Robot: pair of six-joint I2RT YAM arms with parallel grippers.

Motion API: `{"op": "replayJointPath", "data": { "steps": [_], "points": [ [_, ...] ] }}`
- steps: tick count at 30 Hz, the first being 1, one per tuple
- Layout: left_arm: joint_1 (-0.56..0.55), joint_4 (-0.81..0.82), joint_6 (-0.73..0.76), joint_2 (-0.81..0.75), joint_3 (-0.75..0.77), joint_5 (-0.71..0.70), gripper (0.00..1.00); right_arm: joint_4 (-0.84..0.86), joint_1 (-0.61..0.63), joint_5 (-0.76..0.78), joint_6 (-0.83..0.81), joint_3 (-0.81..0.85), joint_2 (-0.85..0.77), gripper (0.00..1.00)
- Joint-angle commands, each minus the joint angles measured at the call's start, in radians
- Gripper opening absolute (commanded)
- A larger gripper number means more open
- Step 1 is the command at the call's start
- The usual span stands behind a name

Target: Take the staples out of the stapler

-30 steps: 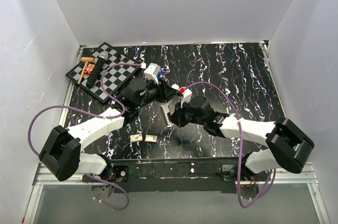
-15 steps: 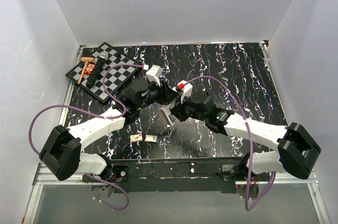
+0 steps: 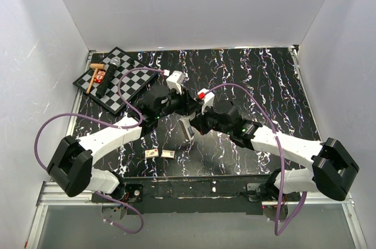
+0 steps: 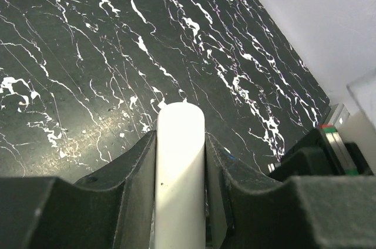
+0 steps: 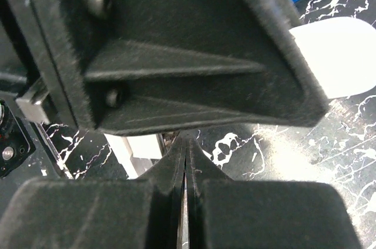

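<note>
The white stapler [image 3: 187, 124] is held up over the middle of the table, its grey underside hanging open. My left gripper [image 3: 183, 107] is shut on it; in the left wrist view the stapler's rounded white end [image 4: 180, 161] sits clamped between the two black fingers [image 4: 132, 172]. My right gripper [image 3: 195, 123] is shut, its tips [image 5: 185, 142] pressed together right under the left gripper's finger and next to a white part of the stapler [image 5: 138, 148]. The staples are hidden in every view.
A chessboard [image 3: 126, 84] lies at the back left with a microphone [image 3: 111, 70] and a wooden mallet [image 3: 94, 76] on it. Two small tan-and-white boxes [image 3: 151, 152] [image 3: 168, 154] lie near the front edge. White walls enclose the marbled black table [image 3: 258, 78].
The right arm has stretched out and its shut gripper has risen beside the stapler. The left gripper has shifted slightly right with the stapler still in it.
</note>
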Motion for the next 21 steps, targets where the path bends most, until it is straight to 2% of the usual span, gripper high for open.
{"op": "replayJointPath", "data": {
  "steps": [1,6,21],
  "points": [
    [-0.007,-0.082,0.027,0.053,0.118,0.007,0.00,0.089,0.006,-0.033,0.045,-0.017,-0.002,0.01],
    [-0.007,-0.199,0.029,0.130,0.189,0.016,0.00,0.150,0.004,-0.042,0.082,-0.068,0.002,0.01],
    [-0.027,-0.371,0.064,0.231,0.314,0.022,0.00,0.258,0.000,-0.099,0.142,-0.099,0.044,0.01]
  ]
}}
